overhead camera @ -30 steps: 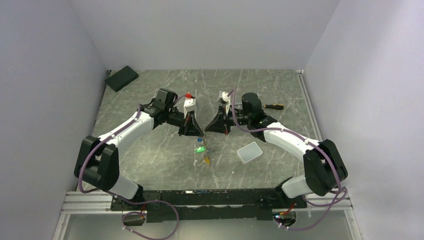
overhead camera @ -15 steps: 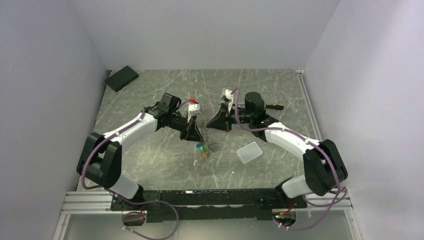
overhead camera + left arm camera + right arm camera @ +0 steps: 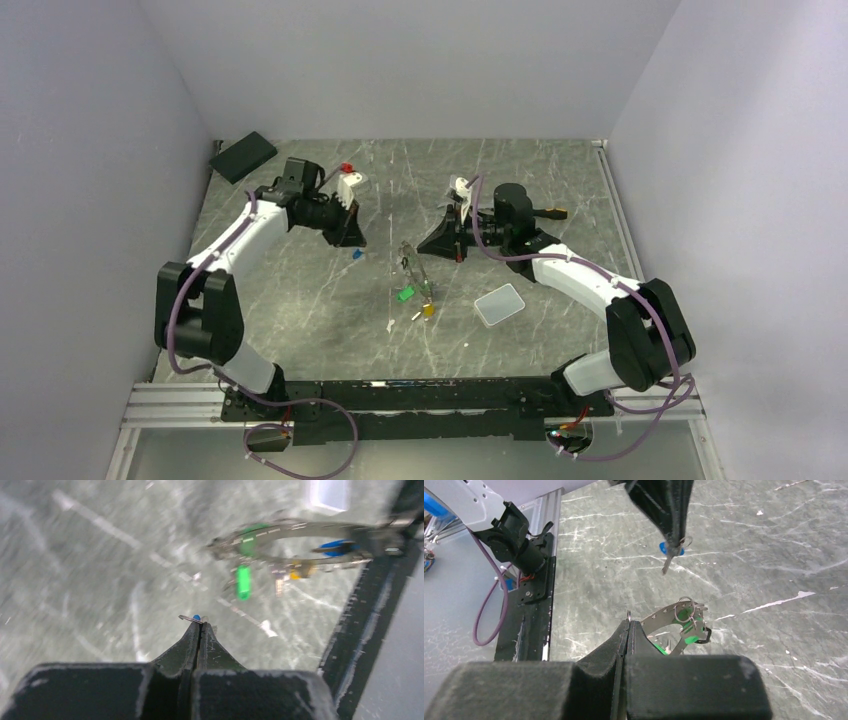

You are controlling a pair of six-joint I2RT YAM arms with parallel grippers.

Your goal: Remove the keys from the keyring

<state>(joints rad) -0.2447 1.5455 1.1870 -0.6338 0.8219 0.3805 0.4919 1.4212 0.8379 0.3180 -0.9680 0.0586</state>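
My left gripper (image 3: 354,243) is shut on one small silver key with a blue tag (image 3: 357,255) and holds it above the table, to the left of and apart from the bunch. The key pokes out of its tips in the left wrist view (image 3: 196,618). My right gripper (image 3: 421,249) is shut on the flat metal keyring (image 3: 628,614). The remaining keys (image 3: 410,275) hang below it, with a green tag (image 3: 404,294) and a yellow tag (image 3: 428,310). The right wrist view shows the blue-tagged key (image 3: 671,550) hanging from the left gripper (image 3: 672,532).
The keyring is a flat silver strip with holes (image 3: 664,614), bent into a loop. A pale rounded square pad (image 3: 499,304) lies right of the bunch. A black pad (image 3: 243,156) lies at the back left. A screwdriver (image 3: 548,213) lies behind the right arm. A small white scrap (image 3: 391,327) lies on the table.
My left gripper has pulled away to the left and back with the blue-tagged key in it. The key is now apart from the bunch, which stays with my right gripper.
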